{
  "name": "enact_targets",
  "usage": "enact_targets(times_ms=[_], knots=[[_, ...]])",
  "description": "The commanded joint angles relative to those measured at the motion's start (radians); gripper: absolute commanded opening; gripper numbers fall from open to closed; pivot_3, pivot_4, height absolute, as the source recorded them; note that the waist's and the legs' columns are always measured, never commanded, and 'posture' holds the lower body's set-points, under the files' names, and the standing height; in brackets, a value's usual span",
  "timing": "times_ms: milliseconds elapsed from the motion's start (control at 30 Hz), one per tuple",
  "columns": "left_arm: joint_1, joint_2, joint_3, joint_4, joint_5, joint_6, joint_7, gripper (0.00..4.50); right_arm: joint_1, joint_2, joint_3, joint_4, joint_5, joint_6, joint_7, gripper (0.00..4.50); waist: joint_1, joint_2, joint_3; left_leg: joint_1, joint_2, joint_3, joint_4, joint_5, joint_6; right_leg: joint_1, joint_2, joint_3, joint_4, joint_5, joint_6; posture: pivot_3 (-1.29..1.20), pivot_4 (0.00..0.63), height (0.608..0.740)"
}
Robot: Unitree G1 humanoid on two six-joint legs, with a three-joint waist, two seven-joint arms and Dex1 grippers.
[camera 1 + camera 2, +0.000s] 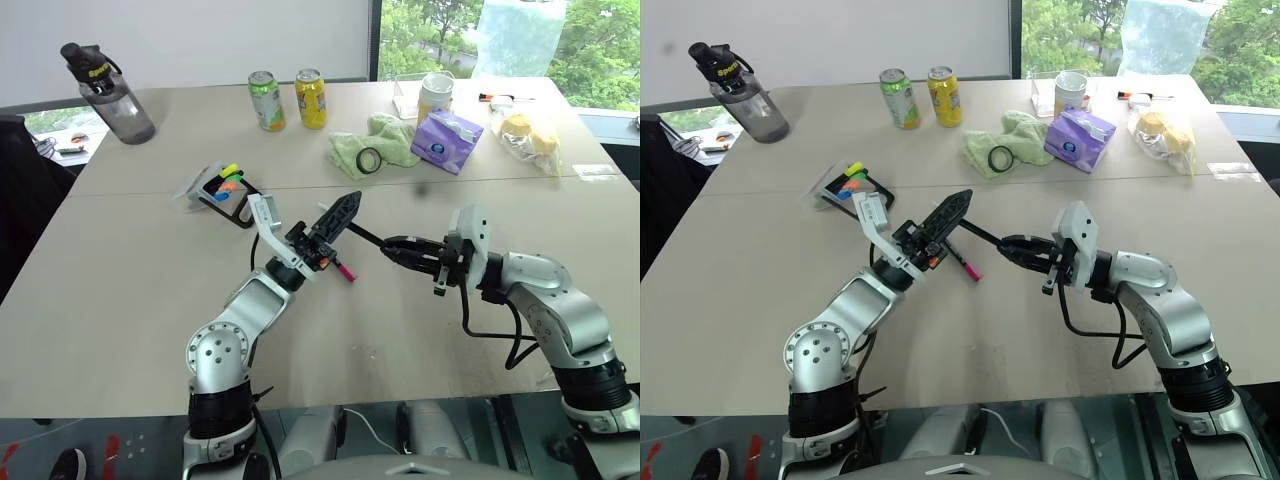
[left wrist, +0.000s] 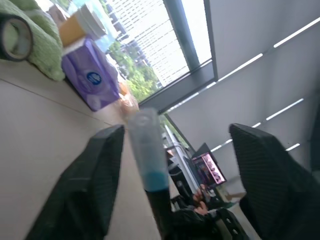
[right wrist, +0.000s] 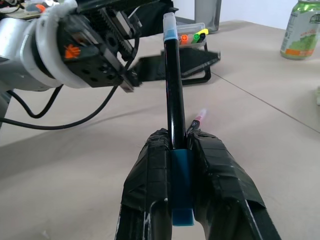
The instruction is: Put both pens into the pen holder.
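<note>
Pens, head views: one thin black pen with light blue ends is held level above the worktop between my two arms; the other pen, black with a pink cap, lies flat on the worktop just below my left fingers.
Right fingers, head views: my right gripper points left and is clamped tight on one end of the blue-ended pen.
Left fingers, head views: my left gripper reaches toward the pen's free end.
Pen holder, head views: small clear-grey case with a black loop frame, showing yellow, green, orange and blue caps, lies on the worktop beyond my left arm, apart from both pens.
Left wrist view: my two black fingers stand partly open on either side of the pen's pale cap and blue band; it sits between them, closer to one, and I cannot tell whether it touches.
Right wrist view: my fingers pinch the pen at its blue end; the black shaft runs straight out to a blue band and pale cap near my left gripper, with the pink-capped pen on the worktop beyond.
</note>
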Motion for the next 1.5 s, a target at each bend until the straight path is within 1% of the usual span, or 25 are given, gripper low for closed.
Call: enact_targets(times_ms=[33,67,100,133,167,200,233,267,300,367,433,500,533,567,633,667,700,767,833,900,967,1067,1167,1367,1500], knots=[[0.009,0.030,-0.010,-0.056,-0.059,0.018,-0.024,1.74,-0.013,-0.007,-0.014,-0.019,-0.001,-0.023,-0.006,0.04,-0.001,0.000,0.000,0.000,0.000,0.000,0.000,0.000,0.000,0.000,0.000,0.000,0.000,0.000,0.000,0.00,0.150,0.740],[0.011,0.037,-0.013,-0.058,-0.064,0.020,-0.027,1.42,-0.017,-0.007,-0.012,-0.016,0.001,-0.024,-0.005,0.04,-0.001,0.000,0.000,0.000,0.000,0.000,0.000,0.000,0.000,0.000,0.000,0.000,0.000,0.000,0.000,0.00,0.150,0.740],[0.010,0.039,-0.015,-0.059,-0.067,0.017,-0.024,0.82,-0.022,-0.009,-0.009,-0.013,0.001,-0.024,0.000,0.04,-0.001,0.000,0.000,0.000,0.000,0.000,0.000,0.000,0.000,0.000,0.000,0.000,0.000,0.000,0.000,0.00,0.150,0.740],[0.008,0.040,-0.017,-0.059,-0.070,0.013,-0.021,0.46,-0.025,-0.012,-0.005,-0.011,-0.002,-0.027,0.004,0.04,0.000,0.000,0.000,0.000,0.000,0.000,0.000,0.000,0.000,0.000,0.000,0.000,0.000,0.000,0.000,0.00,0.150,0.740],[0.004,0.039,-0.018,-0.060,-0.068,0.006,-0.018,0.06,-0.027,-0.017,-0.002,-0.007,-0.004,-0.027,0.009,1.10,0.001,0.000,0.000,0.000,0.000,0.000,0.000,0.000,0.000,0.000,0.000,0.000,0.000,0.000,0.000,0.00,0.150,0.740],[-0.001,0.039,-0.017,-0.061,-0.063,-0.002,-0.015,0.01,-0.027,-0.021,0.000,-0.003,-0.004,-0.017,0.010,1.26,0.001,0.000,0.000,0.000,0.000,0.000,0.000,0.000,0.000,0.000,0.000,0.000,0.000,0.000,0.000,0.00,0.150,0.740],[-0.007,0.042,-0.017,-0.066,-0.046,-0.013,-0.012,0.00,-0.027,-0.028,-0.001,0.006,-0.001,0.004,0.005,2.12,0.004,0.000,0.000,0.000,0.000,0.000,0.000,0.000,0.000,0.000,0.000,0.000,0.000,0.000,0.000,0.00,0.150,0.740],[-0.012,0.049,-0.017,-0.069,-0.027,-0.022,-0.006,0.00,-0.029,-0.039,-0.002,0.016,0.002,0.026,0.006,2.32,0.004,0.000,0.000,0.000,0.000,0.000,0.000,0.000,0.000,0.000,0.000,0.000,0.000,0.000,0.000,0.00,0.150,0.740],[-0.018,0.065,-0.020,-0.077,0.017,-0.038,-0.011,0.00,-0.026,-0.059,-0.001,0.025,-0.001,0.036,0.021,2.63,0.004,0.000,0.000,0.000,0.000,0.000,0.000,0.000,0.000,0.000,0.000,0.000,0.000,0.000,0.000,0.00,0.150,0.740],[-0.030,0.106,-0.033,-0.095,0.125,-0.078,-0.035,0.00,-0.021,-0.088,-0.017,0.046,-0.006,0.030,0.039,3.43,0.004,0.000,0.000,0.000,0.000,0.000,0.000,0.000,0.000,0.000,0.000,0.000,0.000,0.000,0.000,0.00,0.150,0.740],[-0.038,0.152,-0.046,-0.115,0.234,-0.128,-0.063,0.00,-0.016,-0.103,-0.045,0.068,0.002,0.017,0.039,3.43,0.001,0.000,0.000,0.000,0.000,0.000,0.000,0.000,0.000,0.000,0.000,0.000,0.000,0.000,0.000,0.00,0.150,0.740],[-0.044,0.219,-0.073,-0.127,0.375,-0.174,-0.077,0.00,-0.007,-0.124,-0.062,0.076,0.014,0.008,0.060,3.43,0.001,0.000,0.000,0.000,0.000,0.001,-0.001,0.000,0.000,0.000,0.000,0.001,-0.001,0.000,0.000,0.00,0.150,0.740],[-0.046,0.273,-0.100,-0.126,0.473,-0.199,-0.090,0.00,-0.003,-0.132,-0.077,0.076,0.028,0.006,0.075,3.43,0.001,0.000,0.000,0.000,0.000,0.001,-0.001,0.000,0.000,0.000,0.000,0.001,-0.001,0.000,0.000,0.00,0.150,0.740],[-0.054,0.361,-0.145,-0.121,0.617,-0.250,-0.118,0.00,-0.003,-0.142,-0.093,0.079,0.040,0.006,0.084,3.43,0.001,0.000,0.000,0.000,0.000,0.001,-0.002,0.000,0.000,0.000,0.000,0.001,-0.001,0.000,0.000,0.00,0.150,0.740],[-0.073,0.478,-0.204,-0.104,0.819,-0.336,-0.144,0.00,-0.005,-0.150,-0.115,0.085,0.057,0.002,0.095,3.43,0.000,0.000,0.000,0.001,0.000,0.001,-0.003,0.000,0.000,0.000,0.001,0.001,-0.001,0.000,0.000,0.00,0.150,0.740],[-0.099,0.512,-0.214,-0.089,0.903,-0.388,-0.136,0.00,-0.010,-0.144,-0.127,0.086,0.070,0.000,0.094,3.43,0.002,0.000,0.001,0.001,0.000,0.002,-0.003,0.000,0.000,0.000,0.001,0.002,-0.001,0.000,0.000,0.00,0.150,0.740],[-0.116,0.523,-0.217,-0.075,0.957,-0.426,-0.131,0.00,-0.014,-0.138,-0.135,0.086,0.079,-0.001,0.094,3.43,0.003,-0.001,0.001,0.000,0.000,0.002,-0.003,0.000,0.000,-0.001,0.000,0.002,-0.002,0.000,0.000,0.00,0.150,0.740],[-0.161,0.597,-0.247,-0.044,1.183,-0.529,-0.072,0.00,-0.020,-0.130,-0.145,0.084,0.099,-0.004,0.105,3.43,0.007,-0.002,0.002,0.000,0.000,0.001,-0.003,0.000,0.000,-0.001,0.000,0.001,-0.002,0.000,0.000,0.00,0.150,0.740],[-0.174,0.666,-0.287,-0.021,1.375,-0.616,-0.052,0.00,-0.021,-0.129,-0.148,0.084,0.107,-0.017,0.117,3.43,0.008,-0.002,0.002,0.000,0.000,0.000,-0.003,0.000,0.000,-0.001,0.000,0.001,-0.003,0.000,0.000,0.00,0.150,0.740],[-0.160,0.715,-0.310,-0.014,1.516,-0.668,-0.042,0.00,-0.022,-0.126,-0.155,0.090,0.108,-0.047,0.129,3.43,0.007,-0.002,0.002,0.000,0.000,0.001,-0.005,0.000,0.000,-0.002,0.000,0.002,-0.003,0.000,0.000,0.00,0.150,0.740],[-0.138,0.744,-0.328,-0.009,1.628,-0.705,-0.034,0.00,-0.025,-0.121,-0.163,0.098,0.114,-0.076,0.141,3.43,0.006,-0.002,0.002,0.000,0.000,0.003,-0.009,0.000,0.000,-0.002,-0.001,0.003,-0.004,0.000,0.000,0.00,0.150,0.740],[-0.078,0.734,-0.336,-0.006,1.759,-0.728,-0.001,0.00,-0.038,-0.094,-0.180,0.099,0.136,-0.126,0.158,3.43,0.004,-0.002,0.002,0.000,0.000,0.002,-0.011,0.000,0.000,-0.004,-0.001,0.003,-0.004,0.000,0.000,0.00,0.150,0.740],[-0.041,0.699,-0.322,-0.003,1.825,-0.720,0.018,0.00,-0.045,-0.091,-0.174,0.105,0.131,-0.136,0.162,3.43,0.004,-0.002,0.002,0.000,0.000,0.002,-0.011,0.000,0.000,-0.005,-0.001,0.003,-0.004,0.000,0.000,0.00,0.150,0.740],[-0.023,0.603,-0.266,-0.002,1.828,-0.664,0.003,0.00,-0.060,-0.083,-0.170,0.116,0.130,-0.149,0.167,3.43,0.005,-0.002,0.002,0.000,0.000,0.002,-0.011,0.000,0.000,-0.005,-0.001,0.002,-0.003,0.000,0.000,0.00,0.150,0.740],[-0.029,0.566,-0.245,0.013,1.823,-0.651,-0.014,0.00,-0.066,-0.078,-0.169,0.120,0.130,-0.155,0.168,3.43,0.002,-0.002,0.002,0.000,0.000,0.002,-0.010,0.000,0.000,-0.005,-0.001,0.002,-0.003,0.000,0.000,0.00,0.150,0.740]])
